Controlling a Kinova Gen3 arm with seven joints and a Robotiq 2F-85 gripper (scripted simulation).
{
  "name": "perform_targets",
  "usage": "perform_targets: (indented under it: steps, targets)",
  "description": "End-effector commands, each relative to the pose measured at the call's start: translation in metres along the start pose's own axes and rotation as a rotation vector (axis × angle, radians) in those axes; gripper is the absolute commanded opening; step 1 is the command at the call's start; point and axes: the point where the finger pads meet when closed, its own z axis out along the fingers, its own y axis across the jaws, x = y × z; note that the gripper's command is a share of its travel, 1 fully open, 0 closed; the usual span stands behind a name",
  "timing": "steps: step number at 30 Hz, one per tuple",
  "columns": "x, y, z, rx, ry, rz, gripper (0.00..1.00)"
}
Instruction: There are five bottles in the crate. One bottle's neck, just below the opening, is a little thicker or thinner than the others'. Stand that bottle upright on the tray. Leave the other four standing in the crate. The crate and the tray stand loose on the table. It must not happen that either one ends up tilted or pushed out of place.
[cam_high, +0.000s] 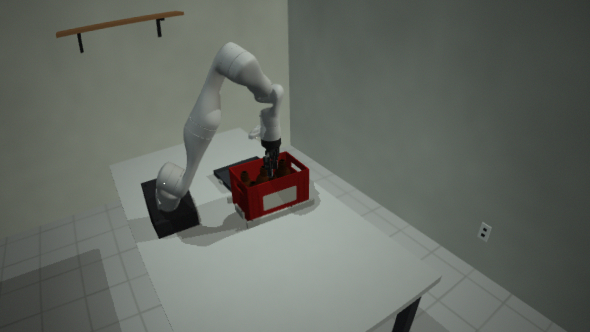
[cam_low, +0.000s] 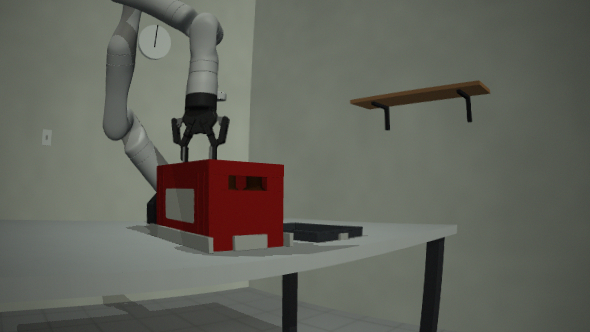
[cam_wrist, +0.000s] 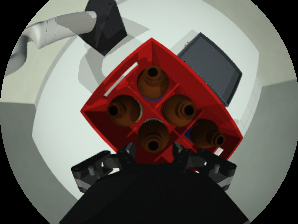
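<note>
1. We see the gripper pointing straight down over the red crate, its fingers spread partway and nothing between them; it is released and grasps nothing.
2. In the exterior view its fingertips reach down to the crate's top rim, their ends hidden behind it.
3. In the wrist view we count five brown bottles standing upright in the crate's compartments, mouths up: a far bottle, a left bottle, a middle bottle, a near bottle and a right bottle.
4. The near bottle sits closest to the gripper's dark body at the bottom of the wrist view, roughly between the two fingers.
5. We cannot tell from these views which neck is thicker or thinner; the mouths look alike at this size.
6. The dark tray lies flat on the table just beside the crate, on the side away from the top camera. Nothing we can see stands on it.
7. Pale blocks lie along the crate's foot on the table.
8. The white arm arches up from its black base plate at the table's edge, beside the crate.
9. Farther out we note a wooden wall shelf, a round wall clock, a wall socket and a tiled floor.
</note>
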Motion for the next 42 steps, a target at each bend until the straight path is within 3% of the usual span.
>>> perform_targets:
  steps: [1,25,42]
  targets:
    - [0.0,-0.001,0.003,0.003,0.001,0.0,0.64]
    - [0.0,-0.001,0.029,0.003,0.001,0.0,0.64]
    - [0.0,-0.001,0.034,0.003,0.001,0.0,0.64]
